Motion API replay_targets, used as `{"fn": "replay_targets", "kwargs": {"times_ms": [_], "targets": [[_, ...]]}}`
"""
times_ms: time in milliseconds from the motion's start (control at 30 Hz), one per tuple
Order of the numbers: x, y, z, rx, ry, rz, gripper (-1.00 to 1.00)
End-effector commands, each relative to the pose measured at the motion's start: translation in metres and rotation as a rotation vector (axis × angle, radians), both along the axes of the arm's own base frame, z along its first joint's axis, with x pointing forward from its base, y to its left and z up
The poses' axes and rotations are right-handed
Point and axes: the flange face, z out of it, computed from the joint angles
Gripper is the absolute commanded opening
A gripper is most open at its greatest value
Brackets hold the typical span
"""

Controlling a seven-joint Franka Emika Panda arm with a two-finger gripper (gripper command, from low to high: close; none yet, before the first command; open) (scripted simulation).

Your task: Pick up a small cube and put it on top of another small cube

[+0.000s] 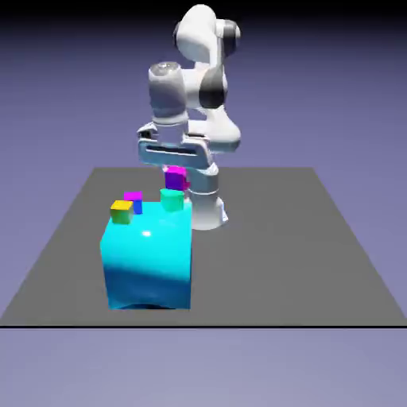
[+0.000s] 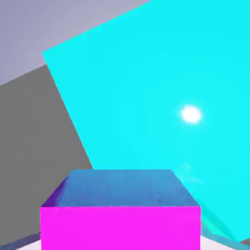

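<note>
- The grey surface (image 1: 270, 262) is spread beneath the scene, and the robot's base is seen at its far edge.
- The white Franka Panda arm (image 1: 168, 95) is raised above the surface, with its hand pointed downward.
- The glossy cyan block (image 1: 149, 262) is set on the surface, toward the exterior view's left. Much of the hand view is filled by it, and a bright highlight is shown there.
- The jaws (image 1: 176, 173) are closed on the magenta cube (image 1: 176, 179), which is held between them, at their tips. In the hand view the cube is seen large at the bottom middle, its near face magenta and its upper face bluish, and the fingertips are mostly hidden by it.
- The green-teal cylinder (image 1: 172, 199) is seen directly below the magenta cube in the exterior view, at the cyan block's far edge. Whether the two are touching cannot be told.
- The yellow cube (image 1: 121, 213) is seen near the block's far left corner, in the exterior view.
- The magenta-topped blue cube (image 1: 137, 205) is partly hidden behind the yellow cube.
</note>
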Motion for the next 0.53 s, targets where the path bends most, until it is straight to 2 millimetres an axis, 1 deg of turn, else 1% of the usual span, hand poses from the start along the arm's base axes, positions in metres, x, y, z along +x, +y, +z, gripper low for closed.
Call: {"fn": "replay_targets", "kwargs": {"times_ms": [0, 67, 100, 233, 267, 300, 333, 467, 500], "targets": [[-0.011, -0.003, 0.004, -0.011, 0.005, -0.054, -1.0], [-0.029, -0.008, 0.011, -0.027, 0.011, -0.148, -1.0], [-0.029, -0.008, 0.011, -0.027, 0.011, -0.148, -1.0], [-0.031, -0.006, -0.05, -0.027, 0.011, -0.148, -1.0], [-0.032, -0.006, -0.059, -0.027, 0.011, -0.148, -1.0], [-0.032, -0.006, -0.059, -0.027, 0.011, -0.148, 1.0], [-0.032, -0.006, -0.059, -0.027, 0.011, -0.148, 1.0], [-0.029, -0.008, 0.002, -0.027, 0.011, -0.148, 1.0], [-0.029, -0.008, 0.011, -0.027, 0.011, -0.148, 1.0]]}}
